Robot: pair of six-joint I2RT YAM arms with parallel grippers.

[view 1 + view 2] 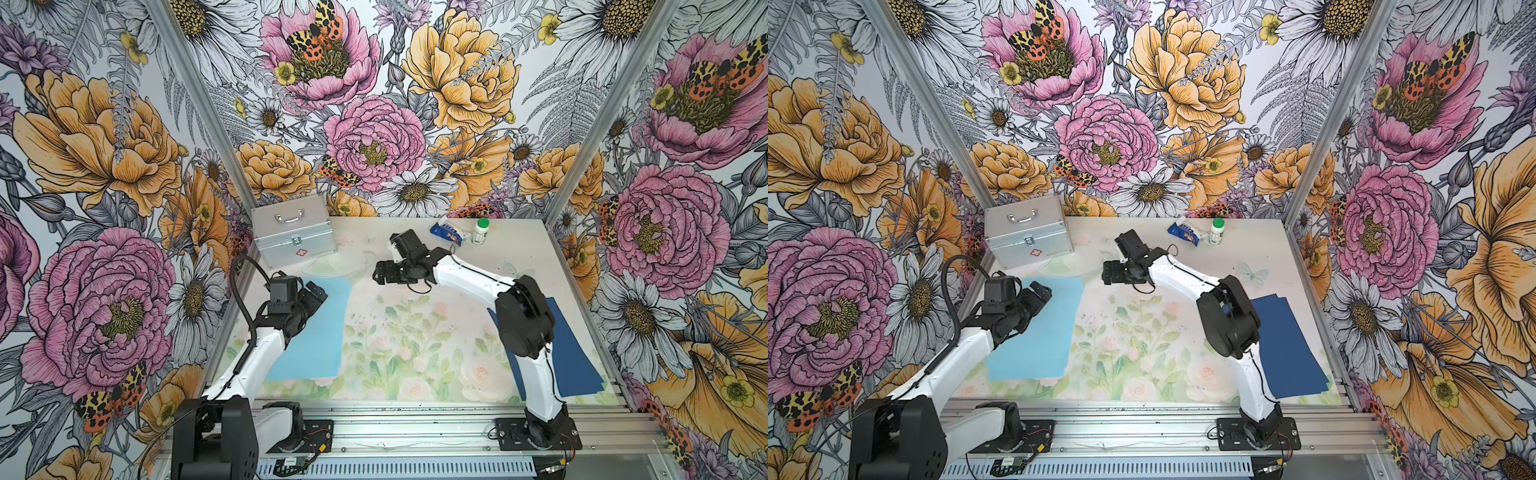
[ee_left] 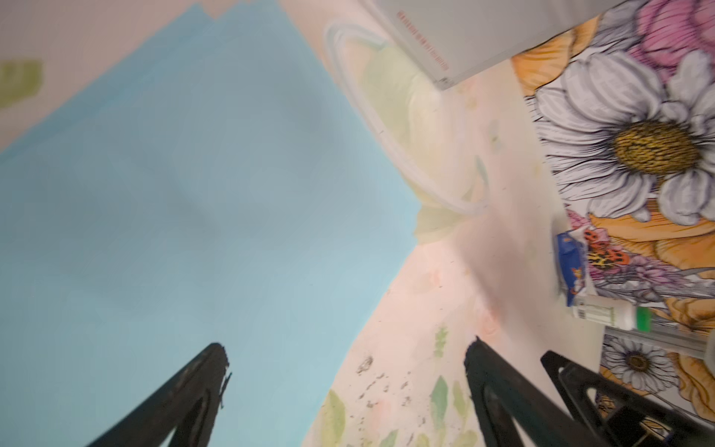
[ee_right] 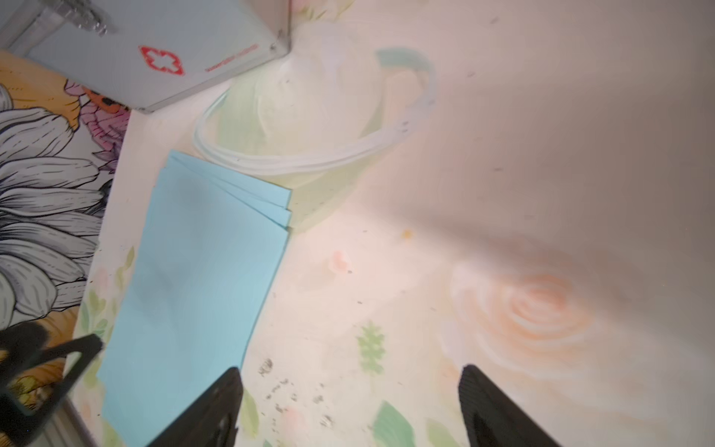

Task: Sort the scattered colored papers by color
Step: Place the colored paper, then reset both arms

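Observation:
The light blue colored papers (image 1: 309,336) (image 1: 1034,336) lie in a stack on the left of the table, with their far corners slightly fanned (image 3: 201,271). On the right, partly under my right arm, lies a stack of navy papers (image 1: 575,353) (image 1: 1287,345). My left gripper (image 1: 316,293) (image 1: 1040,293) (image 2: 344,360) hangs open over the far edge of the light blue stack (image 2: 174,193) and holds nothing. My right gripper (image 1: 377,276) (image 1: 1105,272) (image 3: 348,381) stands open and empty above bare table, just beyond the light blue stack's far right corner.
A silver case (image 1: 293,232) (image 3: 154,50) stands at the far left. A blue-and-white packet (image 1: 449,233) and a white bottle with a green cap (image 1: 480,230) sit by the back wall. Patterned walls enclose three sides.

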